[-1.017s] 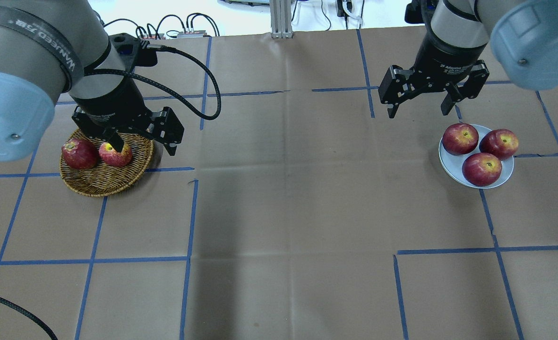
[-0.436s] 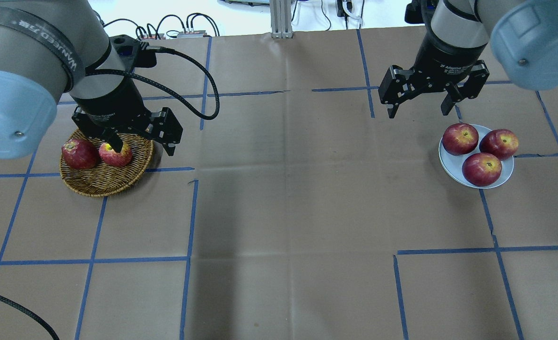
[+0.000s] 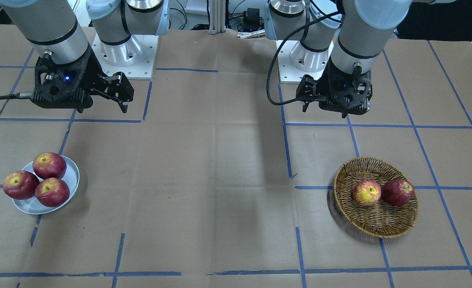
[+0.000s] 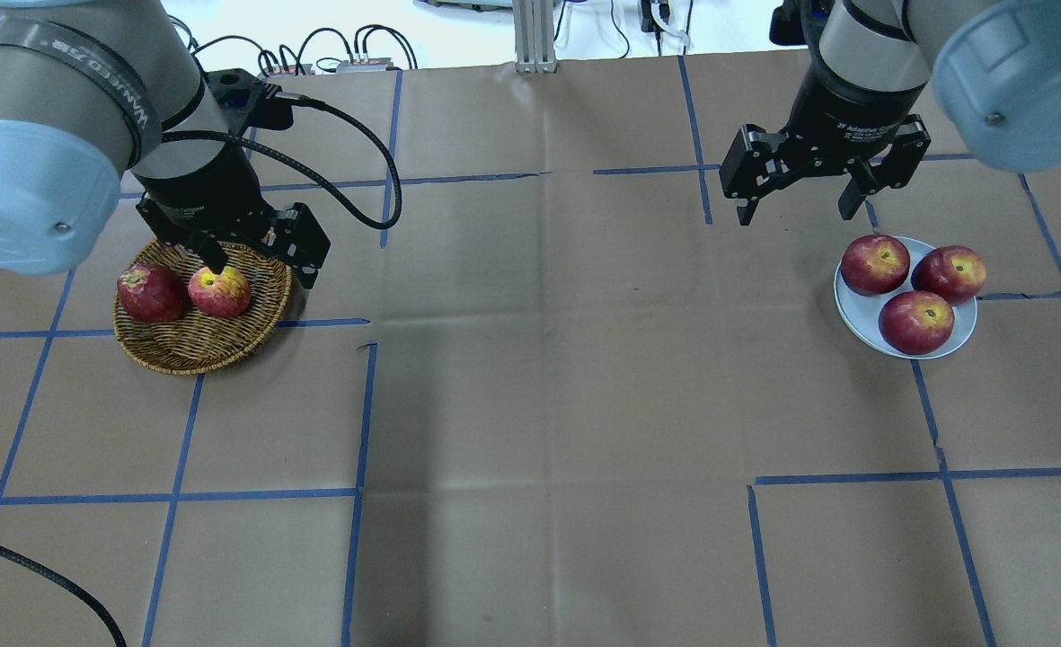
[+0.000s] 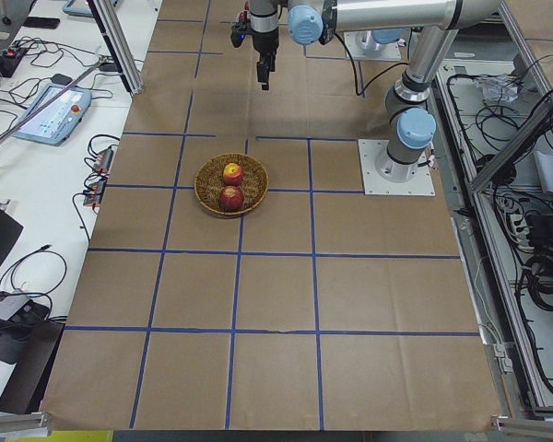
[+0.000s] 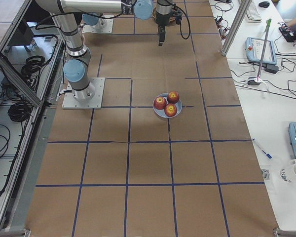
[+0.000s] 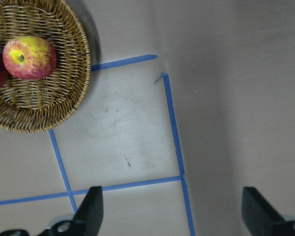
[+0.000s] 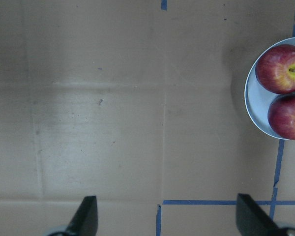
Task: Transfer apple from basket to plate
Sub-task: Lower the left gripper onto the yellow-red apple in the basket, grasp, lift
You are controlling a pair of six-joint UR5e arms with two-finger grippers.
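The apple (image 4: pixel 219 291) lies in the basket (image 4: pixel 196 356); left gripper (image 4: pixel 262 267) and right gripper (image 4: pixel 796 212) are released, empty.

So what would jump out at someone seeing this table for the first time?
A wicker basket on the robot's left holds two apples, a yellow-streaked apple beside a dark red apple. Across the table, a small plate already carries three red apples. The left pincer and right pincer hang open and empty above the table.
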